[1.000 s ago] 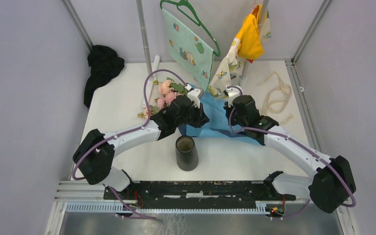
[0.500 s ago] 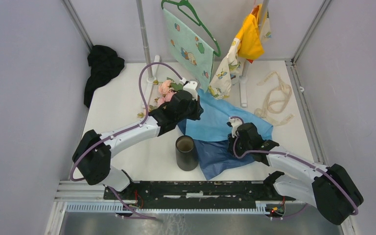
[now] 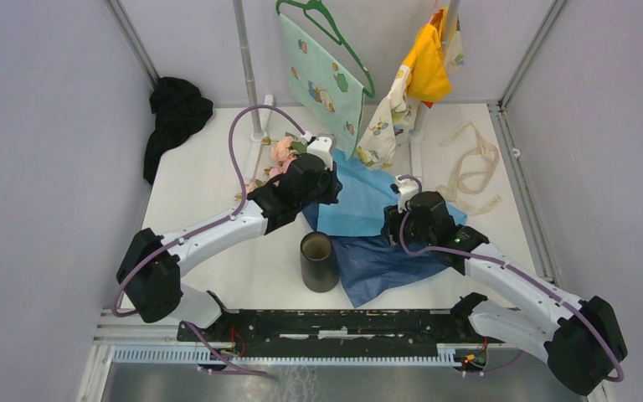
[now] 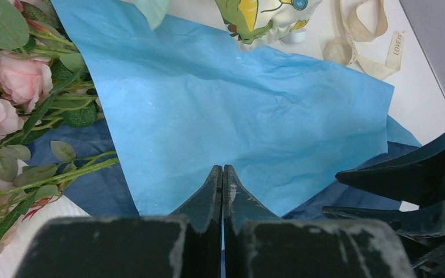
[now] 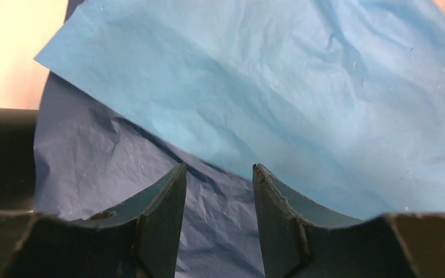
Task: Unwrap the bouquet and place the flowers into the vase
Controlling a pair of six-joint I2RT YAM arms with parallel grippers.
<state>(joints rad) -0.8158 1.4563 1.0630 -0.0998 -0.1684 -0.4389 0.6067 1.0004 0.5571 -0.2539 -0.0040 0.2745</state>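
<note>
My left hand (image 4: pixel 222 169) has its two fingers pressed together, and I see nothing between them. It hovers over the light-blue paper (image 4: pixel 237 110), which lies spread flat on the tabletop (image 3: pixel 209 193). Under this sheet lies the dark-blue paper (image 3: pixel 385 264); it shows at the near side and also under the flowers.

The flowers (image 4: pixel 17 75) lie to the left of my left hand, at the far left part of the paper. The pink heads point to the left of the tabletop, and the thin green stems with leaves reach onto the blue sheets. My left hand touches no stem.

My right hand (image 5: pixel 219 168) has its fingers spread, with a clear gap and nothing in it. It is just above the dark-blue paper, near the edge where the light-blue sheet covers it.

The vase (image 3: pixel 318 261) stands upright on the tabletop between my two arms, just beside the near left edge of the dark-blue paper. No flower is in it.

The cream ribbon (image 3: pixel 469 172) lies loose at the far right, apart from the flowers.
</note>
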